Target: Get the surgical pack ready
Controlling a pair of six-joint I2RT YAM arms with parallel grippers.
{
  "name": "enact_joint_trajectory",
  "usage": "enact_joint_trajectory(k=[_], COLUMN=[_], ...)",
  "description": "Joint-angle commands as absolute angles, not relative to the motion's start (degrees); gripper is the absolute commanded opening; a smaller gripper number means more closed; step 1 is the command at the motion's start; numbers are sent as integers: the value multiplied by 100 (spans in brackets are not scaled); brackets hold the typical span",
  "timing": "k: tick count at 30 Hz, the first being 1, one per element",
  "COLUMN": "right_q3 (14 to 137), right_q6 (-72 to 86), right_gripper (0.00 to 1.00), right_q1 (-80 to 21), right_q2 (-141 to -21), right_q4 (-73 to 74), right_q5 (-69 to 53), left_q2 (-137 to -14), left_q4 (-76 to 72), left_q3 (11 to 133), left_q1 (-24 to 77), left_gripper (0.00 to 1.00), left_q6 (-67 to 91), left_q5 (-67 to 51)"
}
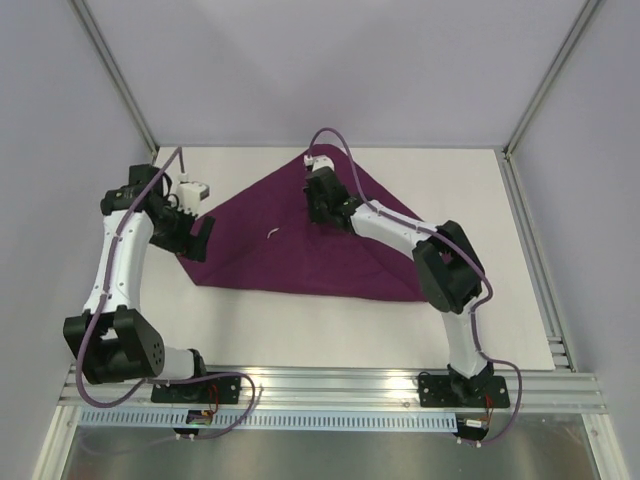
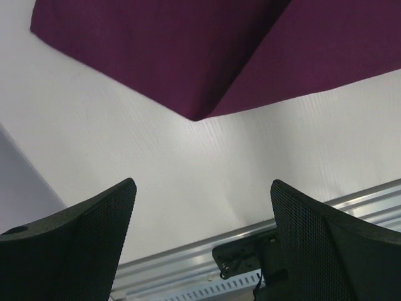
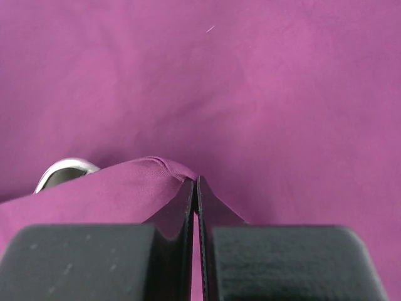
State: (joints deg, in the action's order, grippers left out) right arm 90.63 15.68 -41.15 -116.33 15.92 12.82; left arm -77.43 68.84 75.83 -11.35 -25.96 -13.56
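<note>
The cloth lies in the middle of the worktop, a triangle with its apex toward the far edge. The right hand is closed, pinching a raised fold near that apex. The left hand hangs wide open and holds nothing, by the cloth's left corner. The fold is best carried low and evenly, so nothing beneath shifts. The right wrist view shows a metal rim under the fold. The left wrist view shows bare worktop between fingers and corner.
</note>
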Motion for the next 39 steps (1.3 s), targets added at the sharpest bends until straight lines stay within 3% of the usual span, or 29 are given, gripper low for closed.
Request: enact_joint_trajectory(k=[1,16,17,18,21,24,28,32,35,36,39], right_q3=[9790,10441,10494,10512,10573,10617,11038,10943,10206,10039,9870], right_q6=[1749,2451,2513,2557,2514,2294,2250,2224,2302,2433,2627], right_gripper=[0,0,3,19,45,55,59,57,47,32,5], right_q1=[-3841,-3305,-3261,-3191,-3120,-3068,-2831,-2724,-2786,-2777,-2777], right_q2=[-12014,-13306,-13350,-13394,-13412,-13070,-12710,-12227,-11971,-11901,-12145], right_q4=[1537,1477,1477,1503,1687,1889,2293,2373,1900,1542,1319], right_q5=[1055,300,125,97,-184,-53,-9,-9,-438,-666,-1518], left_q2=[-7997,-10001,-10115,-10377,-10966,-11345,-11662,-12040,-12243,-12339,-12524], left_q4=[6513,5538,5415,5353,5422,5476,5449,5537,5476,5467,5458], left_q3=[7848,9201,9298,9499,10130,10589,11056,11531,11636,11637,11663], left_q1=[-546,966,967,975,993,1160,1450,1626,1696,1722,1845], left_gripper=[97,96,96,96,95,95,94,81,72,70,66], left_q6=[-2391,-1863,-1802,-1767,-1574,-1660,-1732,-1705,-1670,-1679,-1749], left_q5=[-1240,-967,-975,-1010,-1028,-1046,-1028,-1204,-1502,-1538,-1617])
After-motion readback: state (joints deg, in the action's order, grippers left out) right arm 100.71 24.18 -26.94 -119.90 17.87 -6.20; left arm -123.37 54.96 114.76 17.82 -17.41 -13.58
